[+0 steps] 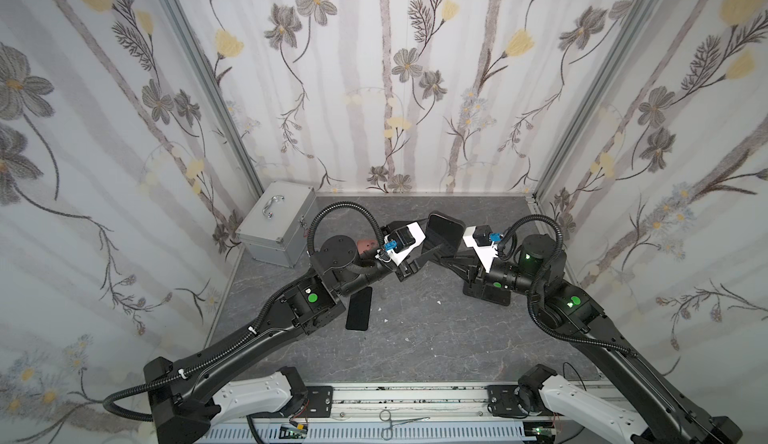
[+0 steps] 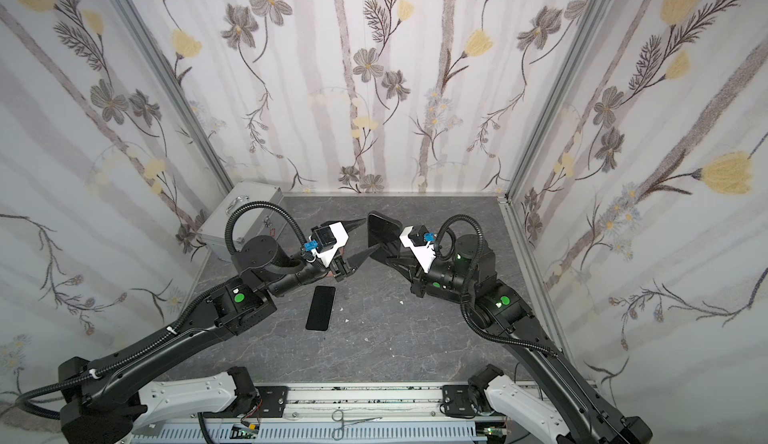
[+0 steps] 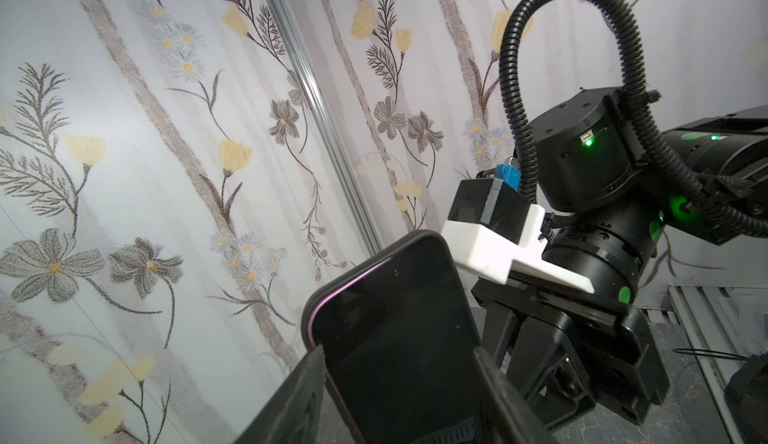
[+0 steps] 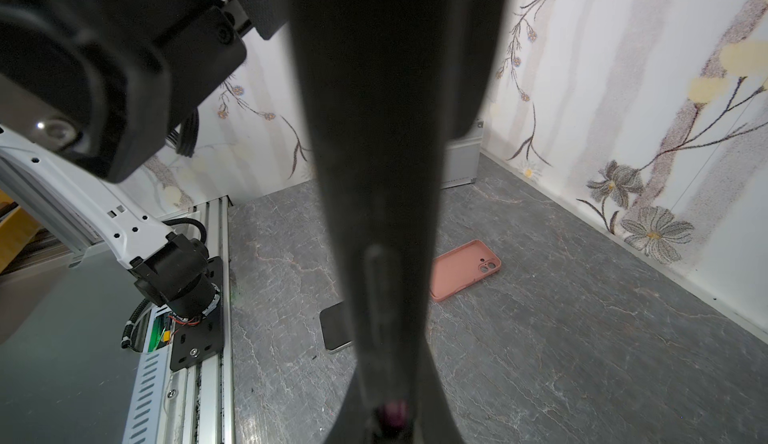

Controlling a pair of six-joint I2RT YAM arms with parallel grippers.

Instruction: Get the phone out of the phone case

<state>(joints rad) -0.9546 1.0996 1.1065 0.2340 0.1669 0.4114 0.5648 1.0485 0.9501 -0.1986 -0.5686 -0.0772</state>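
Enclosure with three white walls (image 1: pixel 374 88) papered in grey and yellow flowers on pale vertical stripes, joined at the corners by silver aluminium posts (image 1: pixel 203 67). The grey marble-veined bench (image 1: pixel 415 338) carries a silver metal case with a curved handle (image 1: pixel 278 229) in its far left corner. A slotted aluminium rail (image 1: pixel 415 398) borders the near edge. Lighting is even and diffuse.

Both top views: high over the front rail (image 1: pixel 415 398), angled down and back across the grey table (image 1: pixel 415 346) toward the rear wall (image 1: pixel 395 88); near-identical framing. Left wrist: low, very close to the cased phone (image 3: pixel 395 338), facing the right arm (image 3: pixel 582 163). Right wrist: tight behind that phone's edge, facing the left arm (image 4: pixel 174 271); shares the table with the top views.
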